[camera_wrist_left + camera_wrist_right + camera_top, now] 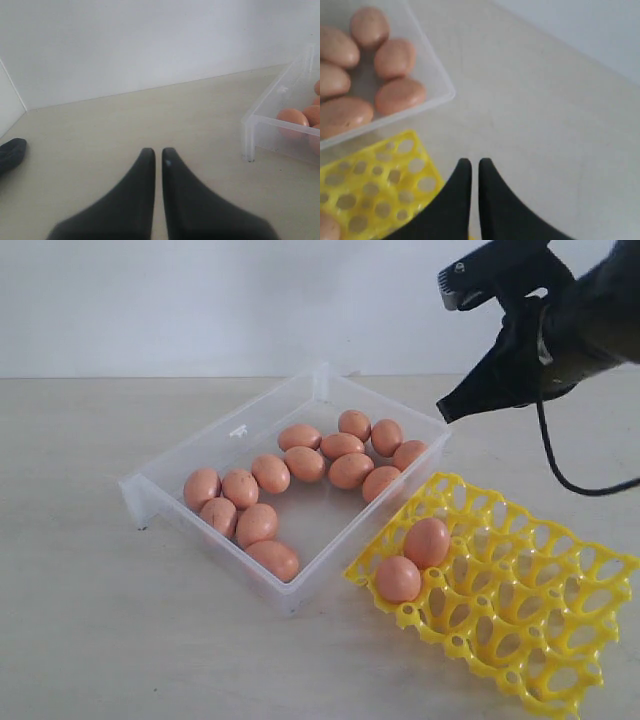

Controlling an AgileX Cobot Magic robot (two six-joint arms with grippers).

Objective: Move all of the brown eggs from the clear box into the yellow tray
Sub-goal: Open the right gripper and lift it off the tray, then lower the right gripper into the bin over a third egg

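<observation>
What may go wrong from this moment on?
1. The brown eggs lie touching in the clear box; a finger pushed between them may knock neighbours.
2. The right gripper is shut near the box's corner; if it descends on an egg unopened, it could strike it.
</observation>
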